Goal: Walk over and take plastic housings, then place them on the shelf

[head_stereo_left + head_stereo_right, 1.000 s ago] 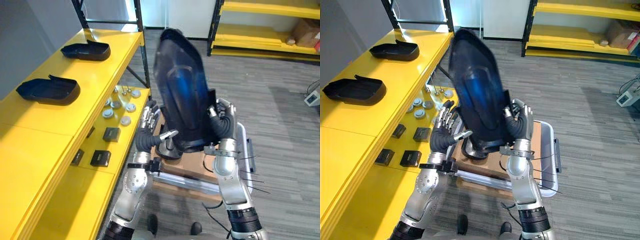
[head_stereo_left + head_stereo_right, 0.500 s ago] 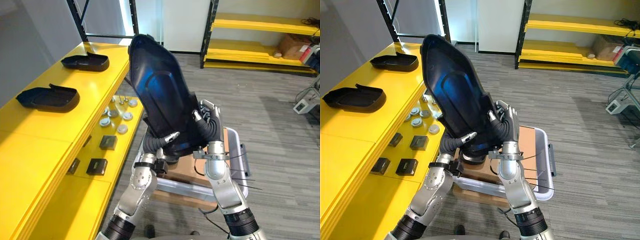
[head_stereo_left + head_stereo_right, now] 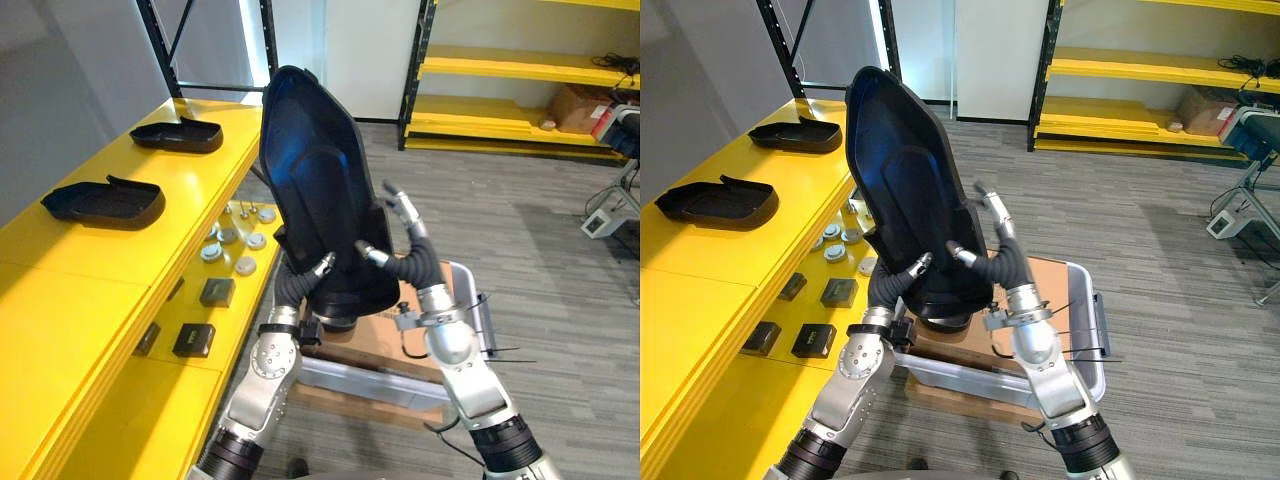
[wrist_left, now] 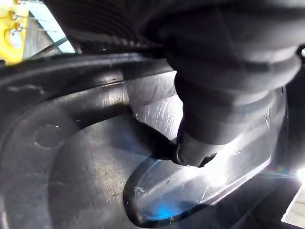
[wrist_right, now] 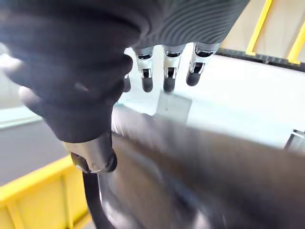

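Upright and well off the floor, the dark housing (image 3: 315, 190) stands between both hands above a grey bin (image 3: 950, 375). At its lower left edge, the left hand (image 3: 296, 288) lays its thumb on the front face; the rest of that hand lies behind the shell, so its grip cannot be told. To the right, the right hand (image 3: 412, 262) is spread wide, fingers (image 3: 402, 208) straight and clear of the shell, thumb (image 3: 366, 252) off it too. Alongside, a yellow shelf (image 3: 60, 270) carries two more housings (image 3: 103, 200) (image 3: 178, 135).
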